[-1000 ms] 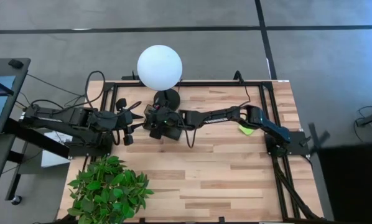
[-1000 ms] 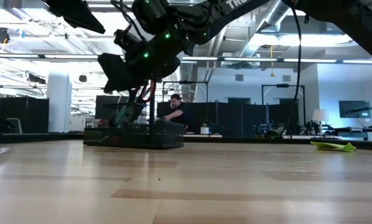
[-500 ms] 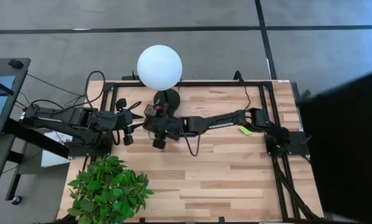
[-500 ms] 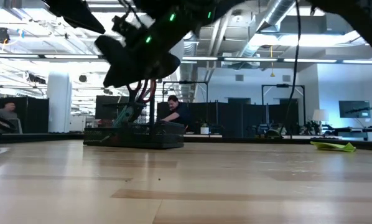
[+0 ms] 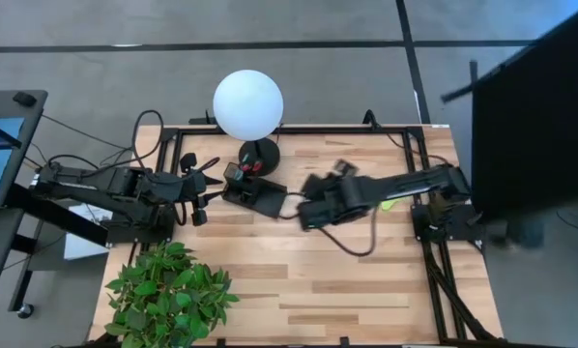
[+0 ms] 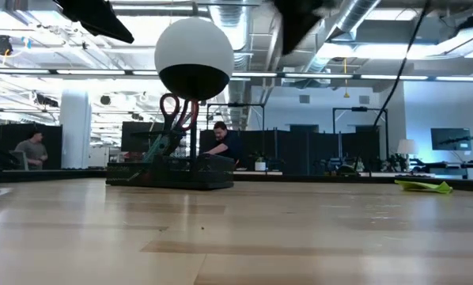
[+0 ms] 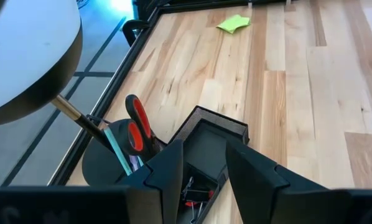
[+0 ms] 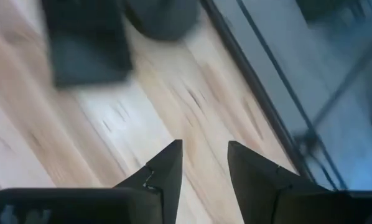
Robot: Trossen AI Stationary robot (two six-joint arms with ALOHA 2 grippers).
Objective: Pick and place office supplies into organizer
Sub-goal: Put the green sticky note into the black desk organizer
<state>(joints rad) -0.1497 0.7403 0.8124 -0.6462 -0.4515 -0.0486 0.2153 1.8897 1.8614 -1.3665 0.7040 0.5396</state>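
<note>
Two dark robot arms work over a light wooden table, with the black organizer point(image 5: 254, 196) sitting near the table's far edge, left of centre. It is a low black mesh tray with divided compartments. Red-handled scissors point(image 7: 138, 130) stand upright in one of its compartments, handles up, with a light-green pen point(image 7: 118, 151) beside them — small clips lie in a lower compartment, too small to tell apart. Just behind the organizer, touching or nearly touching it, stands a lamp: a round black lamp base point(image 5: 260, 153) under a large white globe point(image 5: 247, 104).

A lime-green sticky-note pad point(image 5: 387, 203) lies flat on the table toward the right edge, well apart from the organizer and partly hidden under the right arm in the overhead view.

The right gripper point(image 8: 203, 163) hangs above bare table between the organizer and the sticky-note pad, its two fingers parted by a narrow gap with nothing between them. The left gripper point(image 7: 203, 162) waits near the left edge, pointing at the organizer, its fingers likewise apart and holding nothing.

A green potted plant point(image 5: 169, 292) sits at the table's near left corner. Beyond the table — in the room behind — two people point(image 6: 221, 146) are visible.
</note>
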